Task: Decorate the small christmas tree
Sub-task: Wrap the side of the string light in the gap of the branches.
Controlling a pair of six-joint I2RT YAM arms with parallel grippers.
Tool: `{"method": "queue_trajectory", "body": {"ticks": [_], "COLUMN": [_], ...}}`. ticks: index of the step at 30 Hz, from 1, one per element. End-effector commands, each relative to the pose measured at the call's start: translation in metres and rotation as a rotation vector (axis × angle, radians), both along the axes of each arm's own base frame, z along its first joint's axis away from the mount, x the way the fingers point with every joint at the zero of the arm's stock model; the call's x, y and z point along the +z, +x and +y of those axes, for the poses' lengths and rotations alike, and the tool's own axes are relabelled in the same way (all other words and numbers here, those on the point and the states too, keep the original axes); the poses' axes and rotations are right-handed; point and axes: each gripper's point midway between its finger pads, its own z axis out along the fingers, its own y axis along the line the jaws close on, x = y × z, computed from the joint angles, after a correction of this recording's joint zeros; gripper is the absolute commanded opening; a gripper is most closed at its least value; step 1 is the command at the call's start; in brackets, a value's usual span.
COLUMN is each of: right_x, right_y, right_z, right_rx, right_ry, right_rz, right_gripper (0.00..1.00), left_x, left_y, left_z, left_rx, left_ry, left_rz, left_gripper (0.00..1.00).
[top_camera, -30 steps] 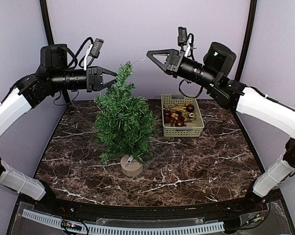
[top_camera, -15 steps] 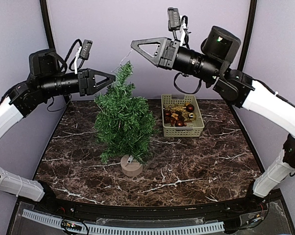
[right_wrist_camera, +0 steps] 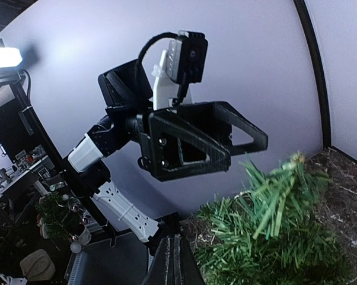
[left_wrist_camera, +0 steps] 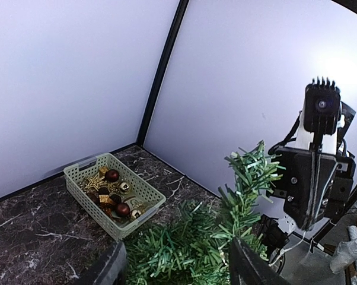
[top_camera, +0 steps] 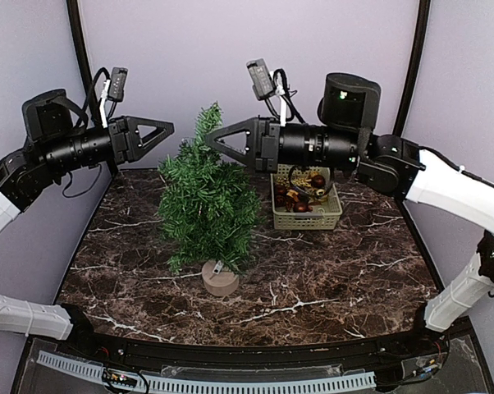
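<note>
The small christmas tree (top_camera: 208, 205) stands upright mid-table on its tan stump base (top_camera: 220, 280). My left gripper (top_camera: 170, 128) hovers just left of the treetop. In the left wrist view that left gripper (left_wrist_camera: 175, 270) is open, its fingers (left_wrist_camera: 110, 268) wide apart above the branches (left_wrist_camera: 190, 249) with nothing between them. My right gripper (top_camera: 208, 139) points left at the treetop from the right. It is shut (right_wrist_camera: 175, 261), pads pressed together, and a thin pale wire shows between them. The tree (right_wrist_camera: 273, 249) lies below and left of it.
A pale green basket (top_camera: 306, 222) of dark red and gold ornaments (top_camera: 300, 194) sits right of the tree, also seen in the left wrist view as the basket (left_wrist_camera: 128, 225). The dark marble table (top_camera: 337, 279) is walled by lilac panels with black posts.
My left gripper has opened and drawn back to the left of the treetop. My right arm has swung left and down, bringing its shut tip to the treetop.
</note>
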Motion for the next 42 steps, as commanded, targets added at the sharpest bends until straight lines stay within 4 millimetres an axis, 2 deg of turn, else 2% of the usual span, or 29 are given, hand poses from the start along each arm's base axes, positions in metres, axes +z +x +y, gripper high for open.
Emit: {"method": "queue_trajectory", "body": {"ticks": [1,3,6,11,14,19,25,30,34,39,42], "right_x": [-0.017,-0.026,-0.028,-0.013,0.0,0.017,0.015,0.015,-0.013,-0.047,-0.046], "right_y": [0.008,0.02,0.036,0.048,0.051,0.042,0.047,0.031,0.015,-0.021,-0.032], "right_z": [-0.017,-0.024,-0.034,-0.047,-0.055,-0.062,-0.061,-0.045,-0.031,-0.016,-0.014], "right_rx": [-0.104,-0.183,-0.268,-0.32,-0.332,-0.272,-0.26,-0.127,-0.039,0.103,0.14], "right_ry": [-0.038,-0.059,-0.054,0.015,0.072,0.14,0.143,0.117,0.032,-0.079,-0.064], "right_rz": [0.007,0.022,0.039,0.046,0.045,0.033,0.053,0.042,0.041,0.012,0.014], "right_gripper": [0.0,0.0,0.0,0.0,0.0,0.0,0.0,0.0,0.0,0.0,0.0], "left_x": [-0.002,-0.003,-0.002,-0.003,-0.004,-0.007,-0.011,-0.012,-0.011,-0.011,-0.011], "left_y": [-0.001,-0.001,0.0,0.001,0.001,0.003,0.004,0.004,0.003,0.003,0.004], "left_z": [0.006,0.007,0.009,0.01,0.011,0.01,0.01,0.012,0.013,0.013,0.012], "left_rx": [0.037,0.042,0.051,0.061,0.065,0.07,0.074,0.081,0.083,0.083,0.081], "left_ry": [-0.004,-0.003,-0.006,-0.007,-0.005,0.003,0.01,0.017,0.021,0.024,0.025], "left_rz": [0.001,0.004,0.006,0.011,0.016,0.024,0.031,0.03,0.025,0.021,0.02], "left_gripper": [0.61,0.62,0.62,0.62,0.63,0.63,0.63,0.63,0.64,0.64,0.65]}}
